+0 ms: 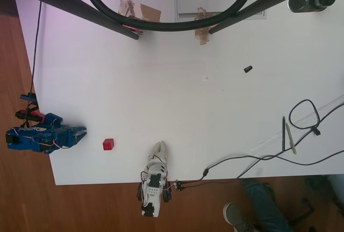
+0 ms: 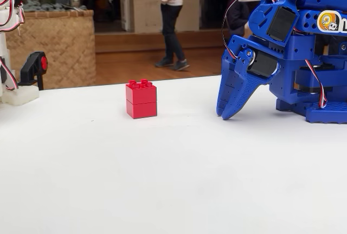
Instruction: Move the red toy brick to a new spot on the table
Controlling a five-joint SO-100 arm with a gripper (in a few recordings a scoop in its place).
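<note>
On the table [image 1: 226, 135], the red toy brick [image 2: 141, 99] sits alone — blue arm's fingers [image 2: 233, 96] together, tips down.

The overhead view looks straight down from high above the white table [image 1: 177, 114]; it takes in almost the whole tabletop and strips of brown wooden floor [image 1: 21, 200] at the left and bottom edges. The fixed view stands very low, near the table [image 2: 162, 180] surface, close to the scene; it faces level across the tabletop toward a room behind. Both views share the red toy brick [image 1: 108, 144] [image 2: 141, 99] and the blue arm [image 1: 45, 137] [image 2: 293, 55] beside it.
</note>
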